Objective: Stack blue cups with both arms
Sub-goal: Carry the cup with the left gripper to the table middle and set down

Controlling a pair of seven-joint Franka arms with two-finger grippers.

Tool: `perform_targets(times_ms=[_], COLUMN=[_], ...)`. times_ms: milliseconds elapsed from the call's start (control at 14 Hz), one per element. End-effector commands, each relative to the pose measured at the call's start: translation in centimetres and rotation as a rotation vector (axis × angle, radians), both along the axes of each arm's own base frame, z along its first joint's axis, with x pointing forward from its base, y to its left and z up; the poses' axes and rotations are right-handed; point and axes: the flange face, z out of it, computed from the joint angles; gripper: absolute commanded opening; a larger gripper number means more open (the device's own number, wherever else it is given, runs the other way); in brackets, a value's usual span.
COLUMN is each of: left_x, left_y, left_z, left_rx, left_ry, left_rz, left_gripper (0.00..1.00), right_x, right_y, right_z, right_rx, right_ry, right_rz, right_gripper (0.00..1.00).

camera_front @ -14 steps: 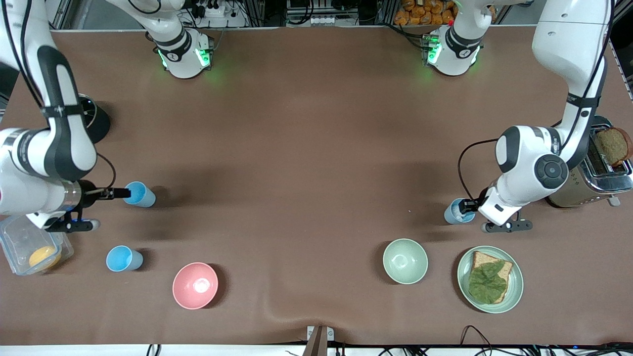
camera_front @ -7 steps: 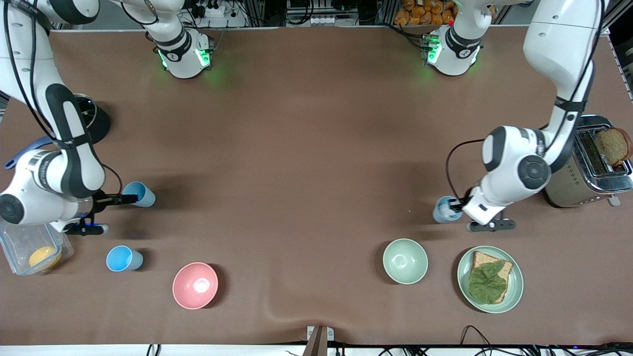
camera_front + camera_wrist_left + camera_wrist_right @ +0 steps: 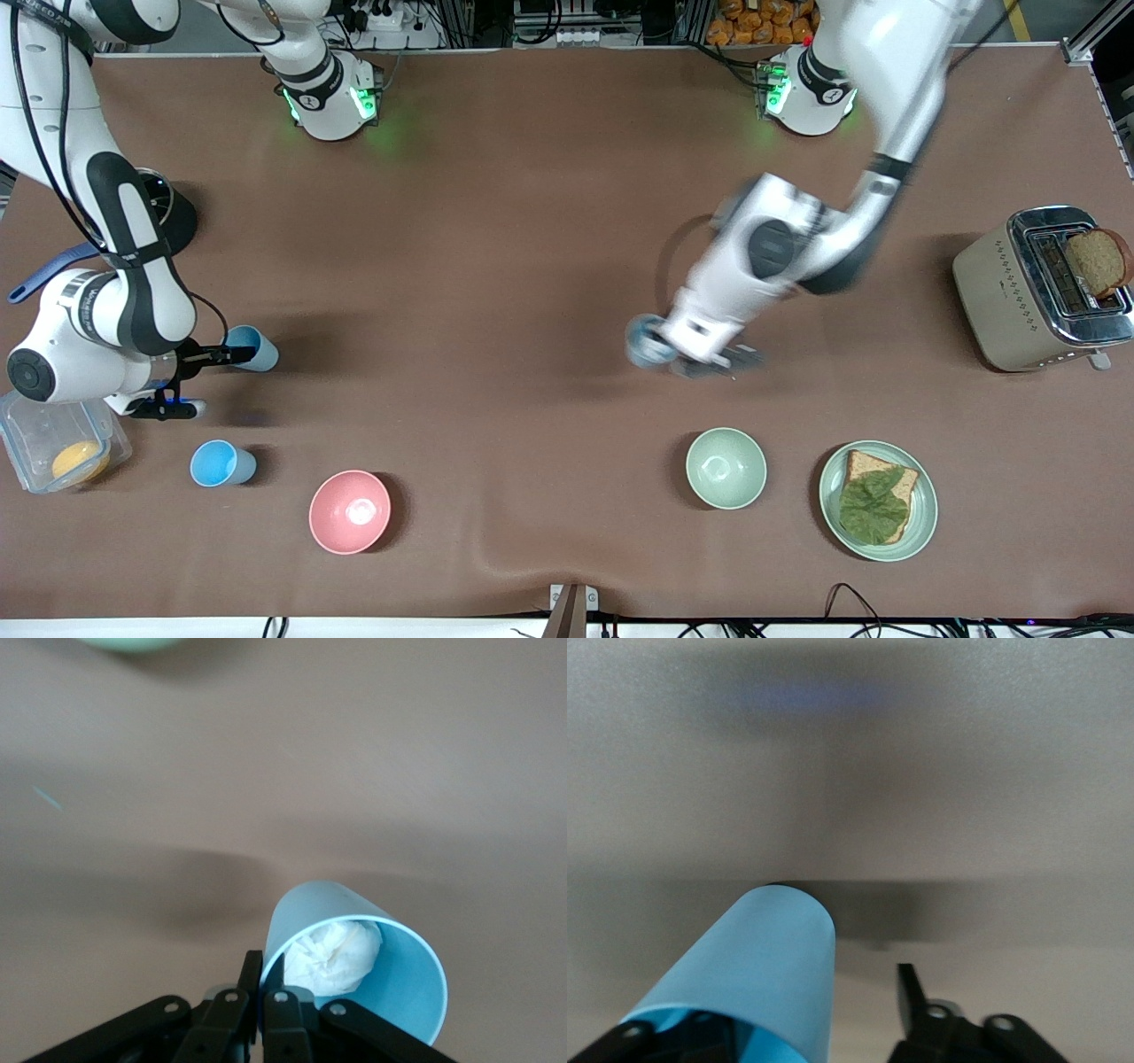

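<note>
Has swept the left gripper (image 3: 660, 347), pinched on the rim of a blue cup (image 3: 645, 341) holding a white crumpled wad, from the toaster (image 3: 1019, 292) end to mid-frame over bare table (image 3: 532, 221), likely ferrying it toward the other cups. Kept the right gripper (image 3: 232, 354) at the second cup (image 3: 257, 350), mid-height at the right arm's end, grip impossible to tell; third cup (image 3: 221, 463) lower in frame, untouched. Plenty of open brown surface between, wrinkled only near the bottom edge.

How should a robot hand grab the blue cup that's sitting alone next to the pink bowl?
Probably by its rim, coming down from above: the free blue cup stands upright with its mouth open, so one finger can go inside and one outside the thin wall. The pink bowl stands apart from it.
</note>
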Motion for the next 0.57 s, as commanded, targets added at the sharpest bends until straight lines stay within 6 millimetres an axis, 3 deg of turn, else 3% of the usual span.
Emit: perform_targets(times_ms=[0,214,357,429,500], left_x=[-3.0,-6.4,-6.9,-6.5,-6.4], left_y=[-8.0,-12.8,-13.3,-12.9,-12.8], left_z=[-3.3,-6.5,-7.4,-7.2,-6.7], left_rx=[0.013,0.039,0.069,0.069,0.068], left_ry=[0.054,0.078,0.062,0.054,0.047], left_rz=[0.03,0.042,0.045,0.044,0.049], left_gripper=[0.0,0.0,0.0,0.55,1.0], right_x=[-0.4,0.3,0.7,0.5,0.4], right_y=[0.6,0.8,2.3,3.1,4.7], right_z=[1.3,2.9,5.2,5.8,7.0], right_rx=[0.024,0.029,0.032,0.041,0.057], right_ry=[-0.013,-0.047,-0.066,-0.043,-0.03], right_rz=[0.023,0.058,0.079,0.083,0.093], right_gripper=[0.0,0.0,0.0,0.0,0.0])
